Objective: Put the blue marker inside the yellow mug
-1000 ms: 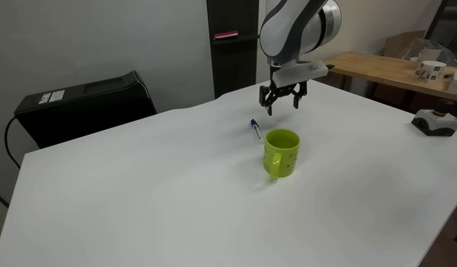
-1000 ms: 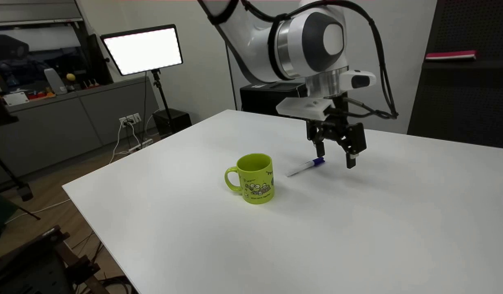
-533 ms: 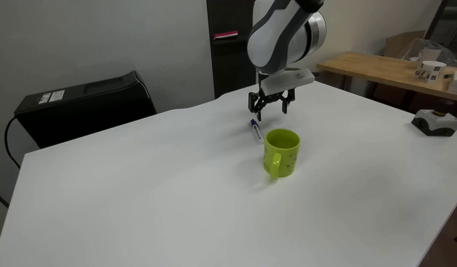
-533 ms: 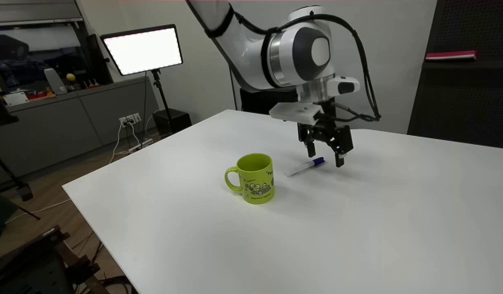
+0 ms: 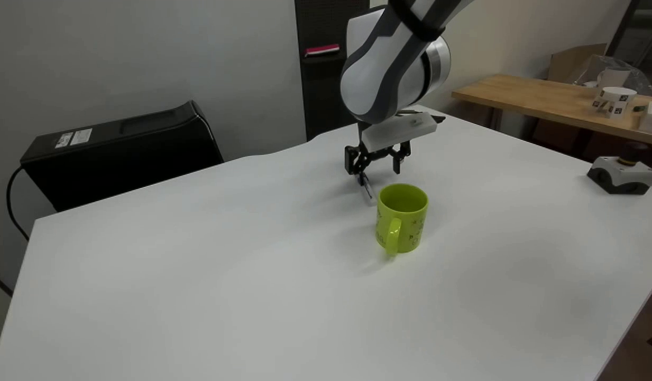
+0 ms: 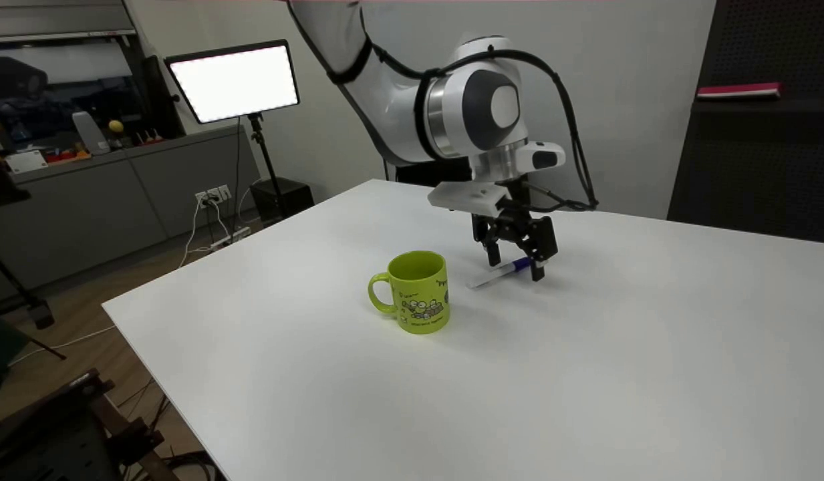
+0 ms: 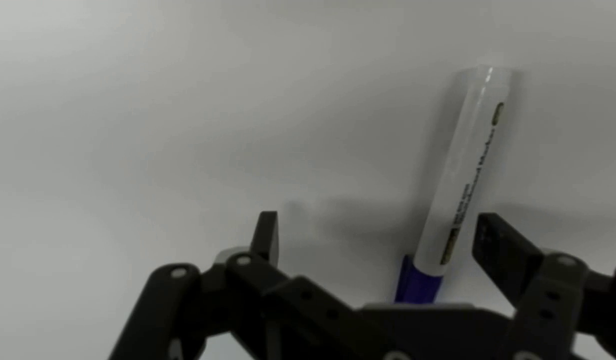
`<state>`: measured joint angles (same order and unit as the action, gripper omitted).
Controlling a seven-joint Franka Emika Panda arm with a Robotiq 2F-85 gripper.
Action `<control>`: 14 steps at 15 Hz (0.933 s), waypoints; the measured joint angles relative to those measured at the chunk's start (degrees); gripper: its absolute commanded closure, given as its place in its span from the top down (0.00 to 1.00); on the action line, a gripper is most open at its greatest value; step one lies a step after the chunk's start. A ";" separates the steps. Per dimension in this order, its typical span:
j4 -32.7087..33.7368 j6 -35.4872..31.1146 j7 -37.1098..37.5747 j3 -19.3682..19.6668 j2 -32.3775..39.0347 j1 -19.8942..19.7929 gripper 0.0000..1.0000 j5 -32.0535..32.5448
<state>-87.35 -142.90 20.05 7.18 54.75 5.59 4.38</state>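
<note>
Step in hand, as judged: approach for the grasp, pick not yet made. Blue marker [image 7: 455, 185] lay flat on the white table [image 6: 585, 374], outside the yellow mug [image 6: 422, 294]; the mug stood upright, near and left of it in an exterior view, a gap showing between them. Gripper [image 7: 377, 217] hung low about the marker's cap [image 7: 418, 287] end, jaws spread wide, nothing pinched. In the wrist view the marker ran on a slant through the space between the jaws, its plain end leaning right, and sat off centre: just beside the right-hand finger [image 7: 505, 255], with a sliver of table visible between, and well apart from the left-hand finger [image 7: 265, 237]. Could not tell whether the fingers touched the table. Next move, as judged: shift right in the wrist view until the marker sat mid-gap, perhaps edge toward the plain end so the grip would fall on the barrel [image 7: 462, 170] rather than the cap, lower if any clearance remained, then close. The slant was thought likely to swivel the marker as the jaws met it; a small wrist turn first would probably help. Steps outstanding: grasp, lift, tip the marker toward upright, bring it over the mug, release.
</note>
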 measured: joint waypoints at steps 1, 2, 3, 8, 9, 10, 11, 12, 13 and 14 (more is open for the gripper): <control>0.18 -0.06 0.00 0.00 0.27 0.26 0.66 0.00; 0.37 -0.10 0.00 0.01 0.55 0.49 0.60 0.01; 0.48 -0.12 0.00 0.02 0.75 0.67 0.51 0.02; 1.04 -0.13 0.00 0.06 1.19 1.19 0.17 0.04; 1.12 -0.13 0.00 0.06 1.20 1.26 0.11 0.04; 1.21 -0.11 0.01 0.06 1.23 1.29 0.05 0.04; 1.31 -0.04 0.01 0.07 1.27 1.30 0.00 0.04; 1.43 0.07 0.01 0.12 1.35 1.28 0.01 0.03; 1.64 0.30 0.04 0.21 1.44 1.25 0.04 0.02; 1.93 0.64 0.04 0.36 1.56 1.17 0.04 0.01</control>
<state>-85.42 -142.26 20.09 7.53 56.31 6.77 4.39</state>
